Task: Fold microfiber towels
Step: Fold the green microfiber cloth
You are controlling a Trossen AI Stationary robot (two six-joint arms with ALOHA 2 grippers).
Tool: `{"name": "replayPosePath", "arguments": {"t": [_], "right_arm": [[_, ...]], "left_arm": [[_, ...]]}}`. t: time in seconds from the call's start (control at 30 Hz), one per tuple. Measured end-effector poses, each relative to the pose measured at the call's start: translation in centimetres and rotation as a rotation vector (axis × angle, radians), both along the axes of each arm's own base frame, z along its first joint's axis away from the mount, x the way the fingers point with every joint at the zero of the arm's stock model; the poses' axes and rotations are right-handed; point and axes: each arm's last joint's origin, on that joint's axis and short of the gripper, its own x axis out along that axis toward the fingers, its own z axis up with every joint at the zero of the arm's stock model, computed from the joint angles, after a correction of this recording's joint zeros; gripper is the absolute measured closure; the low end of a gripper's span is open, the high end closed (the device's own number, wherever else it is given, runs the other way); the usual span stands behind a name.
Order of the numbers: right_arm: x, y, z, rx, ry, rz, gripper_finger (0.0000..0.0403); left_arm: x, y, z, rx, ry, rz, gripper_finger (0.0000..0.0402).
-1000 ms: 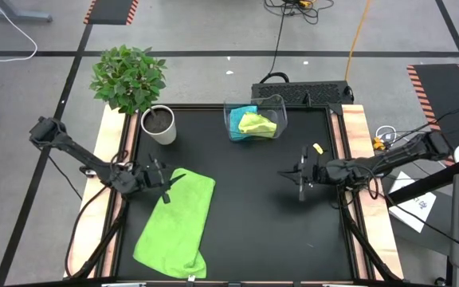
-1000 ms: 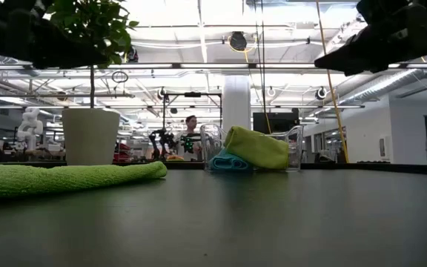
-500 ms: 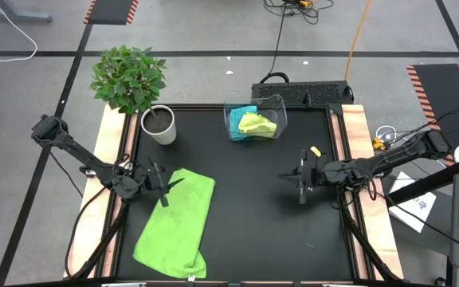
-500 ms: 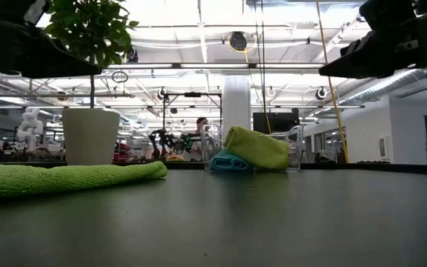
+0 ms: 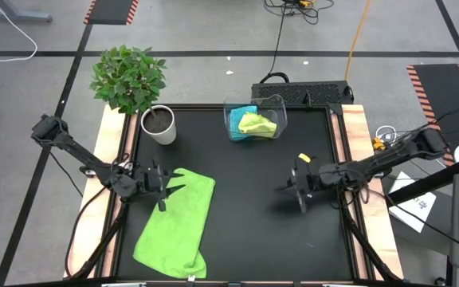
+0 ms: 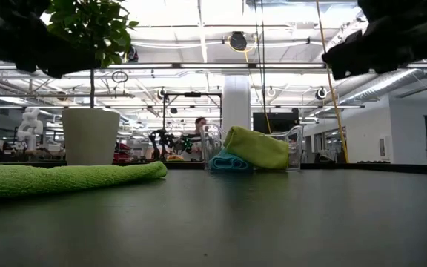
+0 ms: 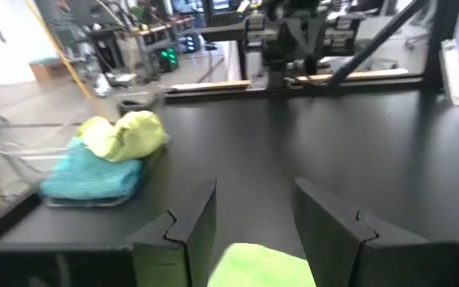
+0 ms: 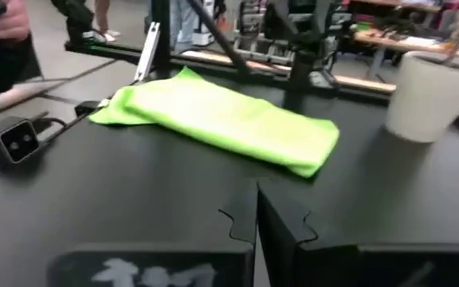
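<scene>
Left gripper point(image 5: 166, 190), jaws apart, hovers at the flat lime-green microfiber towel point(image 5: 175, 226); right gripper point(image 5: 297, 188) closed, empty. Risk: one-sided lift bunches the cloth.

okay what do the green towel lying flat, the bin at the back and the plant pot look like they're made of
Green towel: soft fuzzy cloth, likely microfiber; matte napped surface with rounded, limp edges.
Bin: clear, glossy, probably rigid plastic; the folded lime-green and turquoise towels show through its walls.
Plant pot: smooth white, matte; ceramic or plastic, the look leaves that open.
</scene>
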Motion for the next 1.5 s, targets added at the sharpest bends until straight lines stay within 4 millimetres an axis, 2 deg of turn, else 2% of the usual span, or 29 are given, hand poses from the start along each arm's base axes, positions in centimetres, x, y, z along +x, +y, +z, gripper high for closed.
{"name": "replayPosePath", "arguments": {"t": [0.17, 0.4, 0.57, 0.83, 1.2, 1.33, 1.5], "right_arm": [[2.3, -0.3, -1.7, 0.083, -0.017, -0.024, 0.0371], [6.2, -2.4, -3.4, 0.341, 0.109, 0.141, 0.0318], [9.5, -3.8, -3.9, 0.457, 0.194, 0.242, 0.0298], [12.8, -5.9, -5.0, 0.476, 0.308, 0.219, 0.0293], [16.8, -9.8, -5.6, 0.499, 0.365, 0.166, 0.0293], [18.4, -10.8, -6.5, 0.566, 0.425, 0.262, 0.0293], [20.3, -11.7, -6.4, 0.537, 0.396, 0.247, 0.0293]], "left_arm": [[0.0, -0.2, -0.3, -0.063, 0.018, -0.049, 0.0238], [0.0, -0.1, -0.1, -0.086, 0.003, -0.039, 0.0238], [0.0, -0.1, 0.0, -0.091, -0.014, -0.029, 0.0238], [0.0, -0.1, 0.0, -0.056, -0.003, -0.030, 0.0238], [0.0, -0.1, -0.2, 0.013, 0.026, -0.037, 0.0238], [0.0, -0.1, -0.3, 0.020, 0.037, -0.037, 0.0238], [-0.1, 0.0, -0.6, 0.046, 0.062, -0.038, 0.0238]]}}
